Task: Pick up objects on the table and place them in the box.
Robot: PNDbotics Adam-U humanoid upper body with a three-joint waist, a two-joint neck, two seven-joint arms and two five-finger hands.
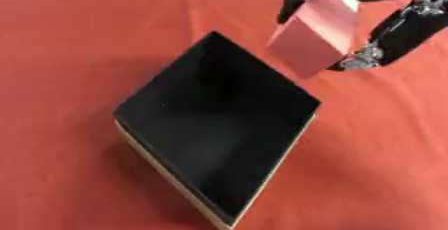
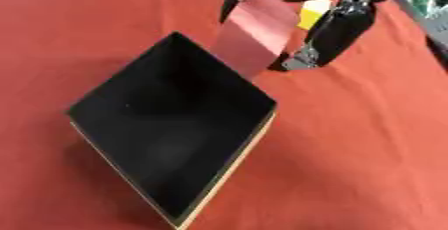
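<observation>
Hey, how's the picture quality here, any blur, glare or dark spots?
Left eye view: soft all over, the pink block and right robot hand smeared; the box interior is near featureless black. Right eye view: same softness; no glare on the red cloth.

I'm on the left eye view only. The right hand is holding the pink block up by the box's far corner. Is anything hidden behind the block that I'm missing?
Observer: Yes. The right eye view shows a yellow thing just behind the pink block, between it and the right hand. I cannot tell what it is.
Operator: And further right of the hand, what's there?
Observer: In the right eye view the red cloth runs on there, with the robot's grey and black arm parts over it.
</observation>
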